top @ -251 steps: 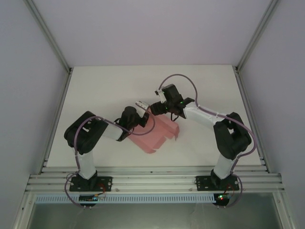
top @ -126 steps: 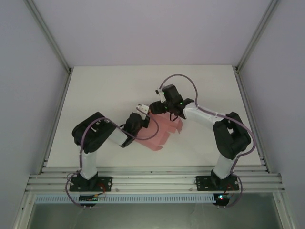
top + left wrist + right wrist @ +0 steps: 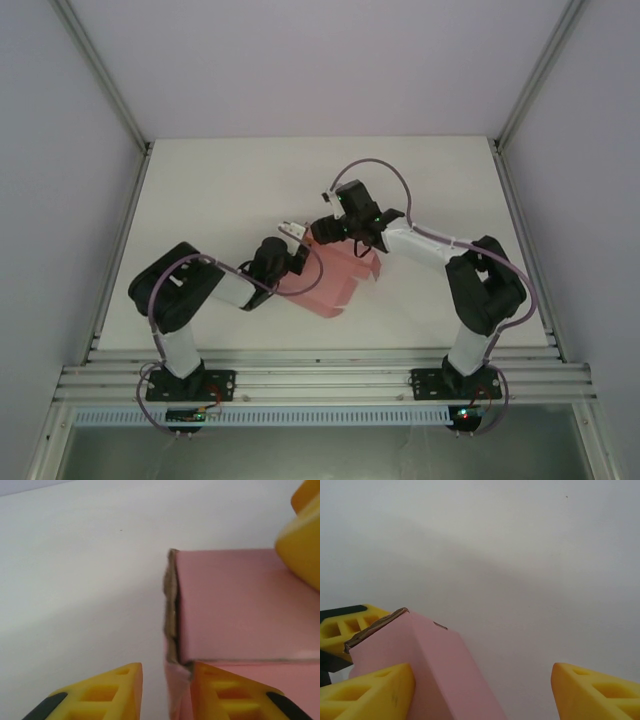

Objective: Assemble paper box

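Where the overhead view looks down on the white table (image 3: 220,190), the paper box (image 3: 335,285) lies a little toward 6 o'clock from the table's middle. It is pale-pink card, partly folded, with a raised panel along its 12 o'clock side. The left arm (image 3: 185,290) reaches in from 8 o'clock and the right arm (image 3: 480,285) from 3 o'clock, and the two meet at the box's far edge. The left gripper (image 3: 291,231) sits at the box's 11 o'clock corner. The right gripper (image 3: 322,234) is just beside it, nearer 12 o'clock on the same edge.

Seen from the left wrist, that gripper's yellow fingers (image 3: 100,697) stand part way open with the corner of the pink card between them. The card touches the finger at 5 o'clock in that view, while the finger at 7 o'clock is clear of it, with bare table in the gap. The gripper straddles the corner without clamping it. The card's cut edge shows brownish and a little ragged, and a flat pink panel spreads from it toward 3 o'clock. A yellow finger of the right gripper overlaps that panel at 2 o'clock; whether it presses on the card cannot be told.

From the right wrist, the right gripper's fingers (image 3: 367,695) are spread wide. The folded corner of the box rises against the finger at 7 o'clock, and the finger at 5 o'clock is well apart from the card, so nothing is pinched. One of the left gripper's fingers shows behind the box at 9 o'clock.
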Available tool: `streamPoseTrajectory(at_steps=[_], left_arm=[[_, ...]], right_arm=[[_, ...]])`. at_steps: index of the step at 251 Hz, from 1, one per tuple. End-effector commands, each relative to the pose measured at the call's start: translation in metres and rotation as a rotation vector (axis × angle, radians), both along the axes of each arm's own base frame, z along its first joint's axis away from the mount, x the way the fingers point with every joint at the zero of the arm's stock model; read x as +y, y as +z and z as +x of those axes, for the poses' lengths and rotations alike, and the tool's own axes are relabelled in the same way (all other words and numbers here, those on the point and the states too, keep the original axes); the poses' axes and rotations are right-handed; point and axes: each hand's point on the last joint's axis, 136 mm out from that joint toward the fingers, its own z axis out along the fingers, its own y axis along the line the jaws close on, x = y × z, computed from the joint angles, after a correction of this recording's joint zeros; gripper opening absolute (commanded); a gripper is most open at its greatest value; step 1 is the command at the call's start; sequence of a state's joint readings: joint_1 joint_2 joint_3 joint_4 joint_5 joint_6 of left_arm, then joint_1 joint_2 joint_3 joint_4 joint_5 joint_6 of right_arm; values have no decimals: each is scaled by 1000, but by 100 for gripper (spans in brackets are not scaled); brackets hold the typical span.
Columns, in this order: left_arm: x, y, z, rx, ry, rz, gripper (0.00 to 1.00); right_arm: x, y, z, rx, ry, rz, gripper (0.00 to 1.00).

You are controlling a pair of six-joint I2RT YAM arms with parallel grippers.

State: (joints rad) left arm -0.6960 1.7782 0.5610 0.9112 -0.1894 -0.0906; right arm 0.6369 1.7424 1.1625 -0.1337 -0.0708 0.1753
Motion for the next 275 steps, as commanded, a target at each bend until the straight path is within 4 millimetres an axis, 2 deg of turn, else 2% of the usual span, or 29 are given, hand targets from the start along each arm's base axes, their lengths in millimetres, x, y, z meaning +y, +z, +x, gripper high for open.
streamPoseTrajectory(at_steps=[1,39,56,69,84,100,129,149,179,209,233,275], left_arm=[[4,1,3,24,11,-24,30],[-2,1,14,14,4,-40,29],[-7,1,17,14,-10,-49,25],[-9,1,18,12,-15,-54,18],[-10,1,20,7,-15,-55,0],[-8,2,21,5,-3,-52,0],[4,11,24,-3,75,-48,0],[13,20,24,-2,127,-55,0],[27,29,21,38,209,-57,0],[40,32,16,83,267,-39,0],[47,36,12,103,297,-34,0],[48,43,7,119,297,-59,0]], right_arm=[[-39,-81,-49,210,22,-253,74],[-39,-84,-51,218,22,-252,74],[-39,-85,-52,225,23,-252,74],[-39,-85,-52,229,20,-251,74],[-40,-81,-50,218,8,-255,76],[-41,-73,-45,198,-9,-247,80],[-45,-41,-27,116,-64,-224,87],[-52,-10,-13,39,-128,-197,98],[-67,35,-3,-68,-216,-145,99],[-90,60,-11,-121,-279,-128,99],[-108,60,-23,-114,-297,-137,99],[-119,48,-36,-81,-288,-119,99]])
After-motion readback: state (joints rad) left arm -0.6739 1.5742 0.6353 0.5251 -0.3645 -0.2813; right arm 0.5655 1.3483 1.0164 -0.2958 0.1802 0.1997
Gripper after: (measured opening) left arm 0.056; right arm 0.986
